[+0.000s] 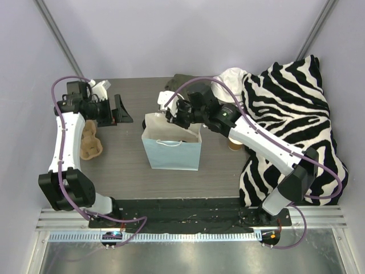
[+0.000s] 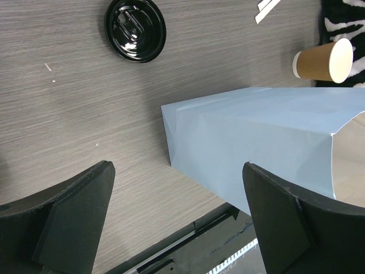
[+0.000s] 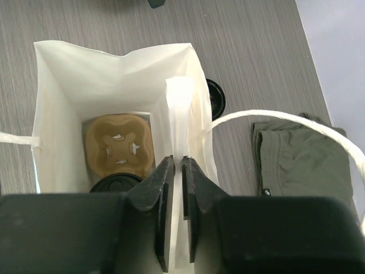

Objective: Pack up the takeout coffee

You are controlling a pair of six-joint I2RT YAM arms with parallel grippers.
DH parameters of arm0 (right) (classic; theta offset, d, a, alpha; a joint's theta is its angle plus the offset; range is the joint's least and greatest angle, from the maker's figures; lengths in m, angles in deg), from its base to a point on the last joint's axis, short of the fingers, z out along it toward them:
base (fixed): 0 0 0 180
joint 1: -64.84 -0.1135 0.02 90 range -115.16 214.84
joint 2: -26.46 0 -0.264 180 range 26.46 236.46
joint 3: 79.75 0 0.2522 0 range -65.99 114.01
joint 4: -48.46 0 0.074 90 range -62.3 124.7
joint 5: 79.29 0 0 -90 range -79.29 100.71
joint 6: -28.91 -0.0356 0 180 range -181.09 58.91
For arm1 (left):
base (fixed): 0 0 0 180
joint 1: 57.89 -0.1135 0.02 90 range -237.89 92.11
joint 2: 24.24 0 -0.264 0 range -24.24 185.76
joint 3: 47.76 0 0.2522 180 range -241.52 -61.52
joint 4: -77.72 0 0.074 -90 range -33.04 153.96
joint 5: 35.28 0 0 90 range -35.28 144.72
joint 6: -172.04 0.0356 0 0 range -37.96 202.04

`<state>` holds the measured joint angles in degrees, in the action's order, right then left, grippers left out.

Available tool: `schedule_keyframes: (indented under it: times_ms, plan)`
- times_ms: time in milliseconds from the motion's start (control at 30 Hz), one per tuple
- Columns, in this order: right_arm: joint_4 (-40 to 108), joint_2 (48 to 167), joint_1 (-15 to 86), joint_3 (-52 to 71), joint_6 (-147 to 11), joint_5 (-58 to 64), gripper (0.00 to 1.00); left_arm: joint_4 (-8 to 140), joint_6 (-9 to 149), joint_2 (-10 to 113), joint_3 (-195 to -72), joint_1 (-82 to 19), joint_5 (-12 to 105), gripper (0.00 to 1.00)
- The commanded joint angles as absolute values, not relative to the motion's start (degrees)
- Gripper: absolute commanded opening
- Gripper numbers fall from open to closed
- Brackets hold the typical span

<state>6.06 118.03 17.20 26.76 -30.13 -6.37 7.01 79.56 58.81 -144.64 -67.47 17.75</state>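
Observation:
The blue paper bag (image 1: 171, 151) stands upright mid-table, white inside (image 3: 102, 85). On its floor lies a brown pulp carrier (image 3: 120, 145). Beside it shows the round black lid of the takeout coffee (image 3: 117, 184); its cup body is hidden under my fingers. My right gripper (image 3: 178, 162) hangs over the bag's back rim (image 1: 169, 117), its jaws nearly together with a white paper-wrapped straw held between them. My left gripper (image 1: 126, 114) stands wide open to the left of the bag, holding nothing (image 2: 177, 200), with the bag's blue side (image 2: 256, 131) ahead of it.
A lidless tan cup (image 1: 234, 144) (image 2: 325, 61) stands right of the bag, against the zebra cloth (image 1: 291, 108). A loose black lid (image 2: 135, 28) (image 3: 215, 100) lies behind the bag. Another pulp carrier (image 1: 90, 142) sits at left; a green cloth (image 3: 296, 154) lies at the back.

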Motion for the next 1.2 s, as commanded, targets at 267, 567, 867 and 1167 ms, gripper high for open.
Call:
schedule_keyframes:
  times_ms: [267,567,867,1167]
  plan:
    - [7.54,117.16,16.85,35.33,-34.01,-3.96,0.49,7.27,80.46,60.66,-149.15,-68.08,15.70,1.00]
    - [7.01,118.91,17.73,48.69,-41.30,-0.98,0.76,6.48,81.51,61.89,-154.85,-68.43,15.17,1.00]
    - [7.01,120.24,33.69,53.65,-56.59,0.43,1.00,1.56,80.98,69.44,-171.02,-68.35,23.59,1.00]
    - [7.19,110.67,49.62,31.35,-61.35,-0.71,1.00,-0.20,83.01,74.02,-172.11,-67.56,32.30,1.00]
